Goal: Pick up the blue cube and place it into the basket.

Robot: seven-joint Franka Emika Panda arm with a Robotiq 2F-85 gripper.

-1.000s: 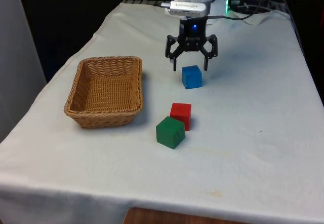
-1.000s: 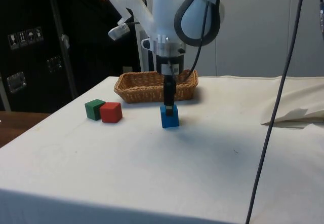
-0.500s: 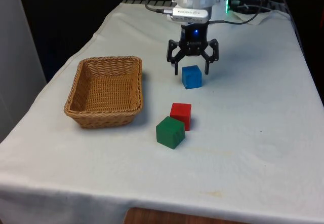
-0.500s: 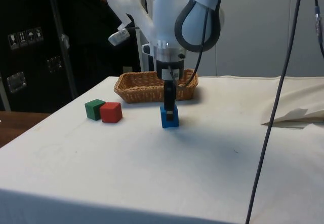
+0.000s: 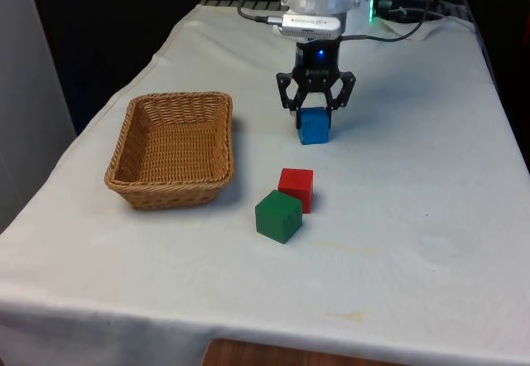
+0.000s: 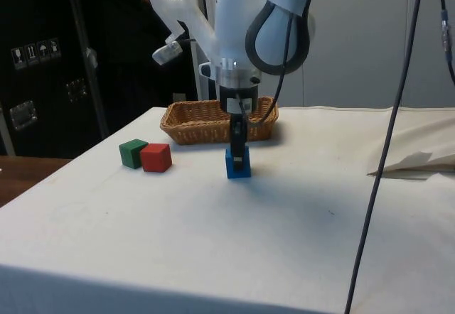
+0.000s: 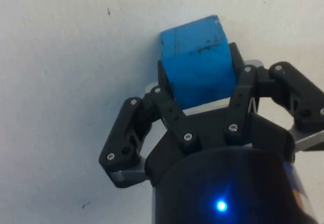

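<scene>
Since half a second ago my fingers have drawn in from either side of the blue cube (image 5: 313, 126) and now press its two opposite faces. It sits flat on the white cloth (image 5: 414, 217), a cube with no long axis, its faces turned slightly off square to the table edge in the front view. My gripper (image 5: 314, 118) is clamped on it, pointing straight down (the cube's lower half shows below the fingertips). The wicker basket (image 5: 171, 185), holding nothing, lies well apart toward the front view's left. Nearer the camera, a red cube (image 5: 296, 187) and green cube (image 5: 277, 215) touch.
</scene>
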